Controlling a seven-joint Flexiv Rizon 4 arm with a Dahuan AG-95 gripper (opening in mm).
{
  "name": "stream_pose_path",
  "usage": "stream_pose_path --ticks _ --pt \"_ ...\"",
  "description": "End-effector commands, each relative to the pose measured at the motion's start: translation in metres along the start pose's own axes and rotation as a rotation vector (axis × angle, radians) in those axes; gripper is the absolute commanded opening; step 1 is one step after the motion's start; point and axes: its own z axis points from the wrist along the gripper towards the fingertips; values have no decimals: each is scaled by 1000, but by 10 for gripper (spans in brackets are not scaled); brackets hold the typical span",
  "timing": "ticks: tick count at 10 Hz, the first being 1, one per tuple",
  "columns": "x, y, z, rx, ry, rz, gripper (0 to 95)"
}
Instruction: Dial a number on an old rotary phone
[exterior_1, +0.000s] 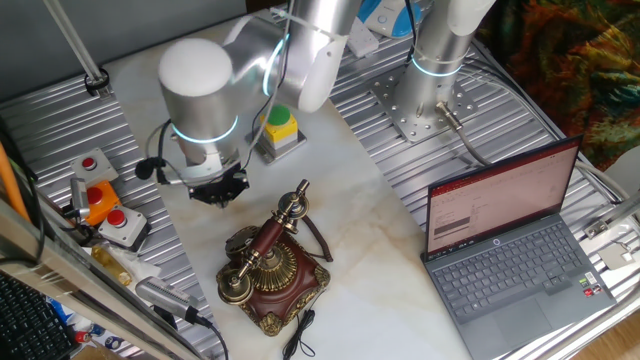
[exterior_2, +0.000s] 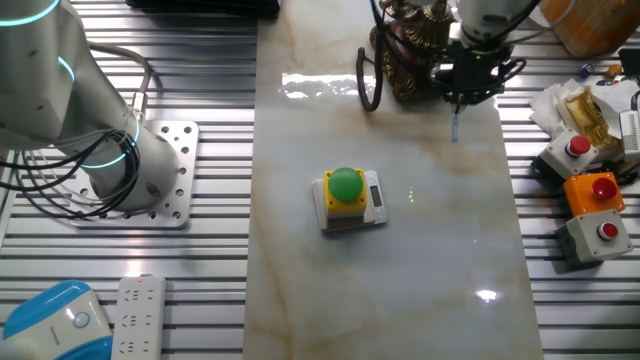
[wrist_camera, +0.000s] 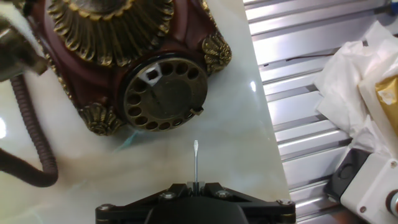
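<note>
From one fixed view, I am hanging my gripper (exterior_1: 218, 188) wrist-down over the marble table (exterior_1: 380, 220), with the old rotary phone (exterior_1: 272, 265) lying near it at about four o'clock, handset resting on the cradle. My arm is folding over from the back, elbow high.

From the other fixed view, I am pointing a thin stylus (exterior_2: 455, 128) straight down, apart from the table, with the phone touching nothing of mine and sitting at about ten o'clock of the tip. The yellow box (exterior_2: 348, 197) is sitting well apart at seven o'clock.

In the hand view, the stylus is sticking out from between my fingers, so I am judging them to be clamping it. The dial (wrist_camera: 164, 93) is lying at about eleven o'clock of the tip, apart from it.

I am judging the main risk to be missing a finger hole: the tip is thin, the holes are small, and it could skid on the brass or shove the whole phone across the smooth marble.
</note>
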Motion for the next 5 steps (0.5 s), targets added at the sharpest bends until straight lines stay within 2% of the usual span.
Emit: stream_pose_path --ticks 1,2,3,4,5 --pt "1 1 -2 1 -24 15 0" --pt "1 1 -2 -2 -29 19 0" --pt "1 1 -2 -9 -48 36 0" --pt "1 1 -2 -5 -52 39 0" --pt "1 1 -2 -2 -70 49 0"
